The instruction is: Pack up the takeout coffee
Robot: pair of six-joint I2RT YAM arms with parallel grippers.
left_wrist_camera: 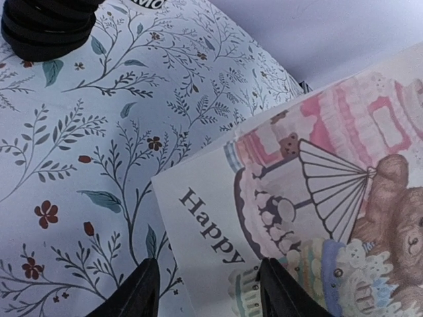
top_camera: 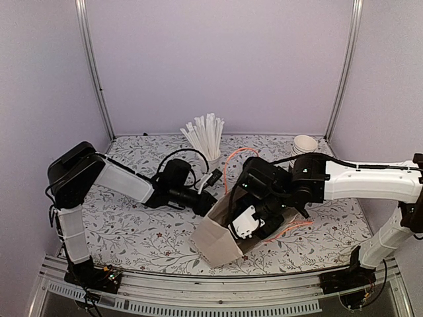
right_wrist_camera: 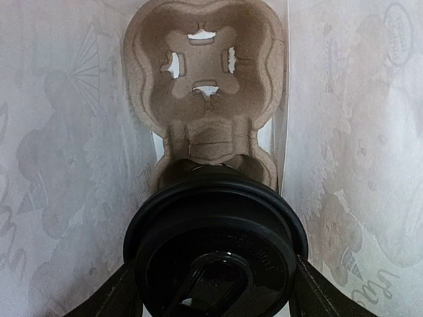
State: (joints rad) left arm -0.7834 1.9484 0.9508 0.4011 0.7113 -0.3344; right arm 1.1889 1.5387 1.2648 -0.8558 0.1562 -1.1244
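Observation:
The takeout coffee [right_wrist_camera: 215,244], a black cup under a round black lid, fills the lower half of the right wrist view. My right gripper [right_wrist_camera: 213,267] is shut on it, one finger pressed to each side of the lid. The cup is inside the white printed paper bag [top_camera: 221,239], at the near pocket of a brown pulp cup carrier [right_wrist_camera: 205,79]. Seen from above, the bag lies tilted with its mouth toward my right gripper [top_camera: 254,221], which reaches into it. My left gripper [left_wrist_camera: 209,264] is open, and the bag's "Happy" panel [left_wrist_camera: 218,231] lies beyond its fingertips. It sits at the bag's left rim [top_camera: 208,200].
A white cup of white straws [top_camera: 206,139] stands at the back centre. A stack of lidless cups [top_camera: 304,144] is at the back right. The bag's orange cord handles [top_camera: 231,165] loop up beside the arms. A floral cloth [top_camera: 132,224] covers the table.

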